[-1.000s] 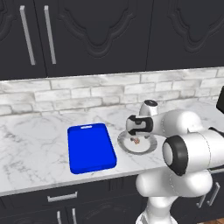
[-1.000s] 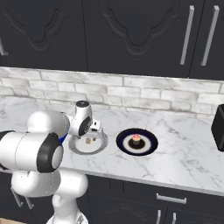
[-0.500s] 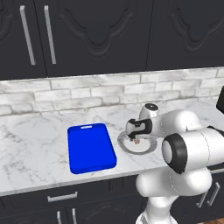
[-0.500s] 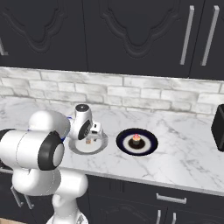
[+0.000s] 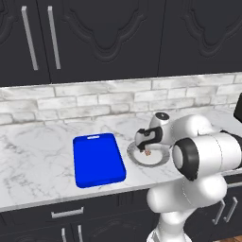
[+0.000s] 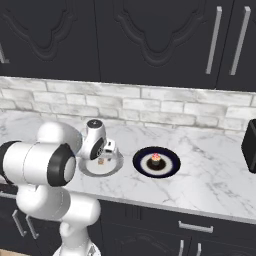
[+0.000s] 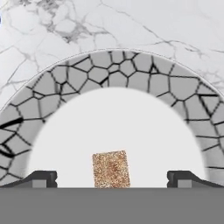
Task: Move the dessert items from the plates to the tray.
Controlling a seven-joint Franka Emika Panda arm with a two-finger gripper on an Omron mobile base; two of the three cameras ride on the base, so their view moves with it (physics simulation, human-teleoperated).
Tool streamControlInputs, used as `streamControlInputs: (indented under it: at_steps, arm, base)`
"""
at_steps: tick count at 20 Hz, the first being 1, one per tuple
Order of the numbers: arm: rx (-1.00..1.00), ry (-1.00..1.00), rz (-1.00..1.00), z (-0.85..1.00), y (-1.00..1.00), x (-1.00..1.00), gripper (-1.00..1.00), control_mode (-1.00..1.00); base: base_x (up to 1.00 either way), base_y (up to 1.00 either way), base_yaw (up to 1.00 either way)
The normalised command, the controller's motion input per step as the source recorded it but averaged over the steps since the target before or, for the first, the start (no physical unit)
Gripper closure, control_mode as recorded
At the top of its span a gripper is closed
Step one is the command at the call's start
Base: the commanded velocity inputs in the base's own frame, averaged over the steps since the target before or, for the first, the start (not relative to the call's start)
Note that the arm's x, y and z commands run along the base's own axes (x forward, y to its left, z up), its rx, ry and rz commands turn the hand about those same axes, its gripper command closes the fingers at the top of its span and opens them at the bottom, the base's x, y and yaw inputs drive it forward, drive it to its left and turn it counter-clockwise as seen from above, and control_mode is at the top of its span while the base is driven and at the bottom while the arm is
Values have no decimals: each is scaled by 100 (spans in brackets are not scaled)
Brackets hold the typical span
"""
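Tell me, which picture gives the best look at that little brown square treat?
The hand view: the brown square treat sits large and sharp on the white centre of the grey-rimmed plate, between the open hand's fingertips. In the left and right base views it is just a tiny brown speck under the hand on that plate.

Brown square cookie [image 7: 111,169] flat on grey-rimmed plate [image 7: 109,70], at the centre; pink cupcake [image 6: 156,159] upright on dark plate [image 6: 170,166]; blue tray [image 5: 98,159] bare.

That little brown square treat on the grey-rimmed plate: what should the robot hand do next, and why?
Probably come straight down and close. The small brown square cookie piece lies between the open gripper fingertips, on the white centre of the round grey-patterned plate, not yet gripped.
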Motion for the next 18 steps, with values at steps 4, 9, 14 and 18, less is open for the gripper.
streamControlInputs:
  at_steps: [4,9,14,18]
  arm:
    - [0,0,0,-3,0,23,-100,-100]
    - [0,0,0,-6,0,-1,-100,-100]
    - [0,0,0,-23,0,-6,-100,-100]
    - [0,0,0,-20,0,0,-100,-100]
  base:
    - [0,0,0]
    - [0,0,0]
    - [0,0,0]
    - [0,0,0]
